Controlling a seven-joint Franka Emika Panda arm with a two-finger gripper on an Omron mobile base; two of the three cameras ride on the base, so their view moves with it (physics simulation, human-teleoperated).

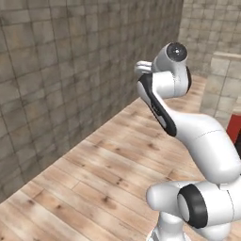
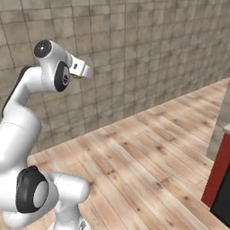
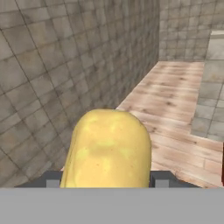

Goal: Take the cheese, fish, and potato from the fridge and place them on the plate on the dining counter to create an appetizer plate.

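The potato (image 3: 107, 148), a rounded pale yellow lump, sits large and close in the hand view. My gripper (image 3: 107, 180) is shut on it, with a dark fingertip on each side of its base. The arm is folded high with the hand held up in the air, and the gripper (image 1: 142, 68) points toward the stone wall. From the right base view the gripper (image 2: 84, 72) shows a sliver of yellow beneath it. The cheese, fish, plate, fridge and dining counter are out of view.
A grey-brown tiled stone wall (image 1: 56, 70) runs along the left and ahead. A wooden plank floor (image 2: 143, 152) spreads below the arm. A stone pillar (image 1: 221, 84) stands at the right, and a red panel edge (image 2: 220, 173) shows at the lower right.
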